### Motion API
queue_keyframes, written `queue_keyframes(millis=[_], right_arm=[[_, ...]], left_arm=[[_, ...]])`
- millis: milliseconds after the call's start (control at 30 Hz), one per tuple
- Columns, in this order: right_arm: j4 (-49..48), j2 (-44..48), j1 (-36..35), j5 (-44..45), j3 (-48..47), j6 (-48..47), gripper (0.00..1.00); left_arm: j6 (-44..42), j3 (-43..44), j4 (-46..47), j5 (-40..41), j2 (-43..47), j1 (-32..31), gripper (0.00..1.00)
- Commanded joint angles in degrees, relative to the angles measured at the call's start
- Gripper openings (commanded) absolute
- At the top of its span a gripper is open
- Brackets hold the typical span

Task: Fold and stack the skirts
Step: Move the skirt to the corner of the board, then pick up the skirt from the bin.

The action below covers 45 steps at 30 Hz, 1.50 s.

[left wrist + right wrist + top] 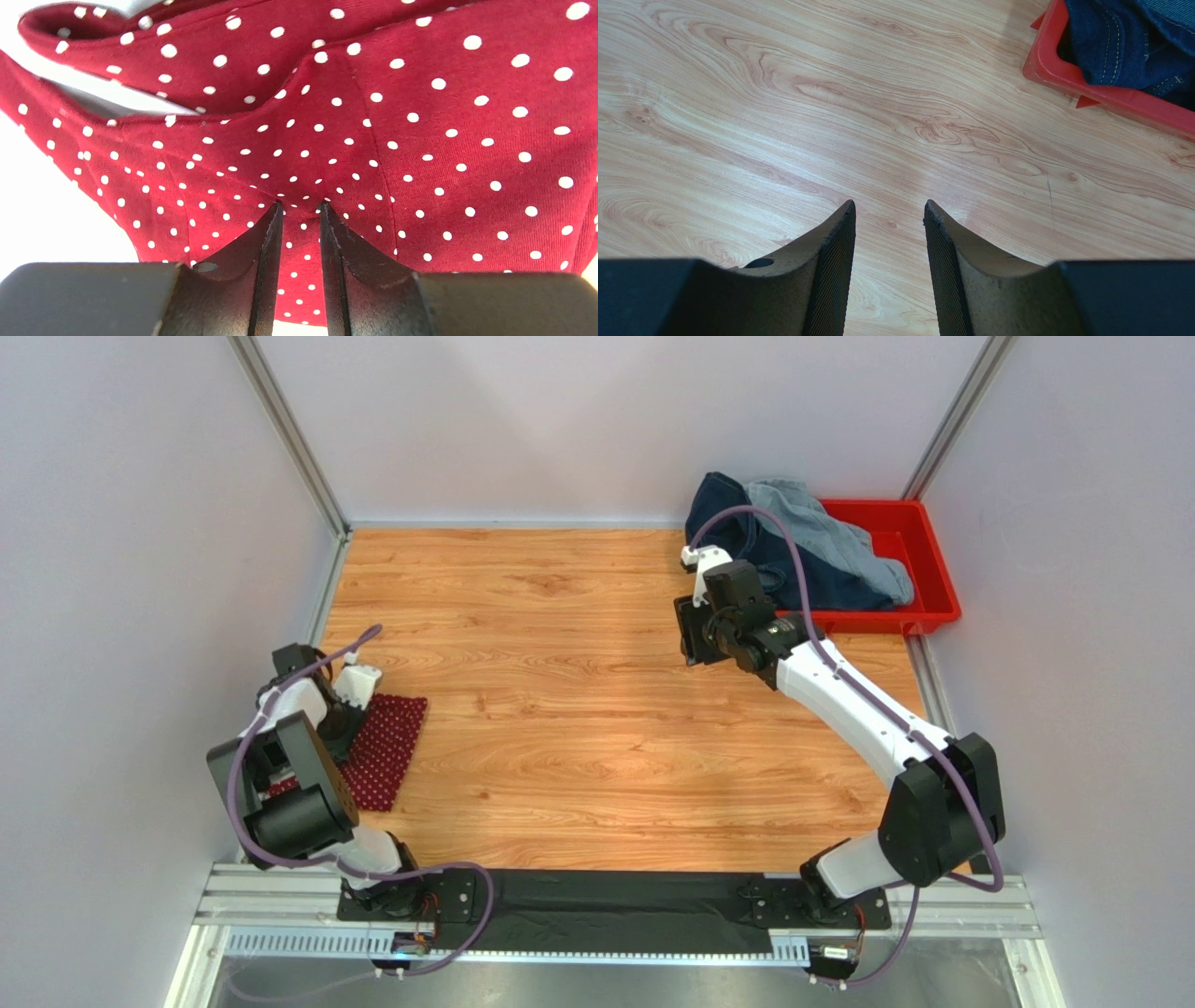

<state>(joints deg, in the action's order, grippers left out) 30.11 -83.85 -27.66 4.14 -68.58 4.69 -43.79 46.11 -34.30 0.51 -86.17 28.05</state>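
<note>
Dotted skirt [389, 749] at left table edge; denim skirts [800, 546] in far-right tray [937, 574]

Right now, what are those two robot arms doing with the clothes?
The left arm has its jaws closed on a fold of the dark red dotted skirt at the left edge of the table. The right arm hangs over bare wood with its jaws open and empty, close to the red tray. The navy denim skirt and the light blue-grey skirt are heaped on that tray, so nothing is stacked yet.
</note>
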Motion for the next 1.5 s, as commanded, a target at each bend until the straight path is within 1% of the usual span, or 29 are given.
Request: queue_keyframes(millis=[0,167,400,533,667,800,900,933,1000,1033,1067,1100,1133,1167,1200,1233,1267,1300,1333,1367,1400,1433,1467], right_arm=[[-1.5,1.9,0.1,0.6,0.1,0.9,0.43],[-1.5,2.4,0.1,0.9,0.1,0.8,0.43],[-1.4,3.0,0.1,1.0,0.6,0.8,0.43],[-1.5,3.4,0.1,1.0,0.8,0.7,0.43],[-1.8,3.5,0.1,0.5,1.2,0.7,0.43],[-1.9,3.3,0.1,0.5,1.3,0.3,0.43],[-2.1,3.2,0.1,1.0,1.0,-0.4,0.43],[-2.1,3.2,0.2,1.6,0.6,-0.7,0.44],[-2.1,3.2,0.4,2.1,-0.3,-1.7,0.44],[-2.1,3.1,1.1,2.5,-2.1,-1.7,0.45],[-2.2,3.1,1.7,2.4,-3.0,-1.7,0.45],[-2.7,2.9,3.5,2.0,-4.1,-1.4,0.45],[-3.1,2.6,4.6,1.1,-5.5,-1.1,0.47],[-3.6,2.0,5.9,0.3,-7.8,-1.0,0.48],[-5.0,0.0,7.3,-0.2,-9.2,-0.6,0.48],[-5.3,-1.3,10.2,-0.4,-10.8,-0.4,0.49],[-5.1,-2.7,11.8,-0.3,-12.6,-0.4,0.49],[-4.9,-4.6,14.9,-0.2,-17.0,-0.1,0.49],[-4.8,-8.0,16.5,-0.7,-19.0,0.2,0.50],[-4.9,-10.2,18.2,-1.5,-21.7,0.8,0.51],[-4.7,-12.4,21.6,-2.0,-26.7,1.5,0.51],[-4.5,-17.4,22.9,-2.9,-30.3,1.9,0.52],[-3.8,-20.2,24.0,-3.0,-33.4,1.6,0.52]], left_arm=[[-0.6,-6.2,-1.9,2.0,-1.0,3.3,0.33],[-1.1,-10.7,-2.8,2.2,2.4,4.9,0.33],[0.9,-15.6,-7.8,1.2,8.6,5.3,0.33],[1.0,-18.9,-9.6,3.2,11.4,5.8,0.32],[-0.7,-20.2,-10.6,4.5,14.1,7.1,0.32],[-0.8,-19.3,-11.8,4.0,16.9,7.1,0.33],[-0.6,-15.4,-14.4,2.3,17.5,7.1,0.34],[-1.1,-12.5,-15.3,1.2,17.8,7.1,0.34],[-3.4,-7.6,-18.0,-3.6,18.9,7.2,0.37],[-4.1,-5.8,-18.3,-7.0,19.4,7.1,0.42],[-4.9,-3.8,-19.3,-9.3,19.6,7.1,0.45],[-5.6,1.0,-20.2,-11.7,20.1,7.1,0.47],[-5.4,3.9,-21.2,-14.2,20.0,7.1,0.49],[-5.3,6.9,-24.1,-19.4,19.6,7.1,0.61],[-5.2,13.2,-25.9,-22.3,18.4,7.1,0.61],[-4.8,16.4,-27.6,-24.8,17.6,7.0,0.63],[-4.5,19.3,-31.0,-29.0,16.7,7.0,0.63],[-3.9,24.9,-32.4,-30.7,14.7,7.0,0.67],[-3.3,27.5,-33.5,-32.1,13.8,7.1,0.70],[-1.5,29.6,-34.5,-33.8,13.1,6.7,0.70],[-0.3,33.4,-34.5,-34.2,12.1,6.3,0.71],[1.1,35.2,-34.3,-34.3,11.6,5.6,0.72],[3.7,36.7,-33.9,-34.1,11.1,3.6,0.72]])
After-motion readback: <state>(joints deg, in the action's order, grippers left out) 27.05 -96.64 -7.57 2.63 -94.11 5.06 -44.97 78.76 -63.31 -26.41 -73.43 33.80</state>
